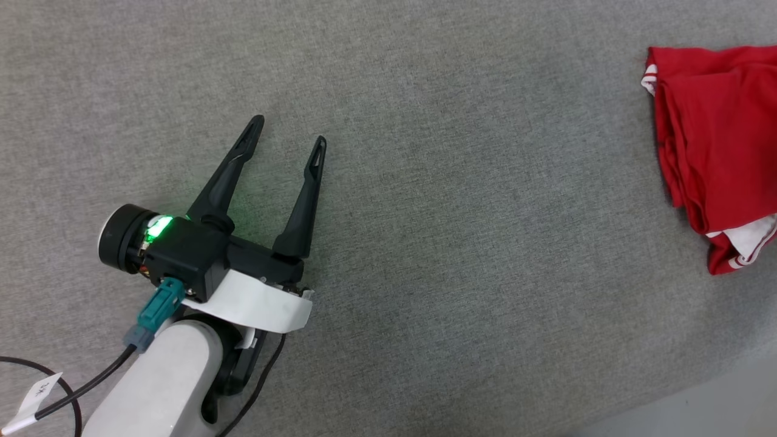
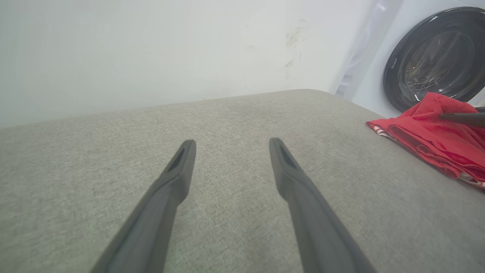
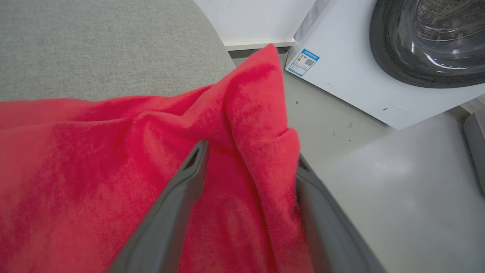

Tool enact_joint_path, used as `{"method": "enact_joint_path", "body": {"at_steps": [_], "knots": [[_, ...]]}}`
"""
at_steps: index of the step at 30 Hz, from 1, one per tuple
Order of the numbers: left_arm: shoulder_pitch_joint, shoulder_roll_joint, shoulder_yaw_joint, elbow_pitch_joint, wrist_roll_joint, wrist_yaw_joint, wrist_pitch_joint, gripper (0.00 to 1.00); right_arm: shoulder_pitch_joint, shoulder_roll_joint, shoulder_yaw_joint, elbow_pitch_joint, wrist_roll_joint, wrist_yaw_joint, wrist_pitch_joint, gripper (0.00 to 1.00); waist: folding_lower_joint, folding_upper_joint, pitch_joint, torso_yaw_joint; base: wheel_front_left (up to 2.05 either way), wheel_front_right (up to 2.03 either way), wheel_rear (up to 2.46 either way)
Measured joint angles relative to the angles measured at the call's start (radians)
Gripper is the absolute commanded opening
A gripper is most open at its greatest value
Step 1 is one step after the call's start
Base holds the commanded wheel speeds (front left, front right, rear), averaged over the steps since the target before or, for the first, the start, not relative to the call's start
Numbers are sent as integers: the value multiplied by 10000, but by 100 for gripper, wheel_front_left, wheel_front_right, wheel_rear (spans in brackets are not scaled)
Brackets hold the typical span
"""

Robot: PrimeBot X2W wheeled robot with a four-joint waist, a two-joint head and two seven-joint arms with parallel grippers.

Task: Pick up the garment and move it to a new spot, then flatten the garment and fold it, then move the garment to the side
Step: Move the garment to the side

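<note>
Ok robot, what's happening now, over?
Left end effector open, over grey cushion. Right end effector open, red shirt fold between fingers. Nothing in the way.

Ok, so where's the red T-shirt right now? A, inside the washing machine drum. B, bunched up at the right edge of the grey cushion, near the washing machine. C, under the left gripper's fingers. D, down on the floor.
B: the garment lies bunched at the robot's right edge of the grey cushion, with the washing machine standing just beyond it.
</note>
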Motion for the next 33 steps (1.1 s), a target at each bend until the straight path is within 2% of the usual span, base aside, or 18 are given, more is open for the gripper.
{"method": "enact_joint_path", "body": {"at_steps": [8, 18, 25, 33], "knots": [[397, -238, 44, 593, -311, 176, -297, 100, 471, 40, -407, -374, -922, 0, -648, 100, -1, 0, -829, 182, 0, 0, 0], [1763, -738, 196, 1478, -922, 614, -715, 100, 3169, 1043, 35, -2472, -293, -2, -391, 100, -3, 0, -2852, 561, 0, 0, 0], [2787, -892, 702, 1743, -1312, 1112, -863, 100, 5502, 1883, 794, -4372, 506, -2, -71, 100, -3, 0, -4173, 1136, 0, 0, 0], [3713, -711, 1095, 1778, -1499, 1536, -905, 100, 6947, 2481, 2040, -5994, 976, -2, -2, 100, -4, 0, -5117, 2074, 0, 0, 0]]}}
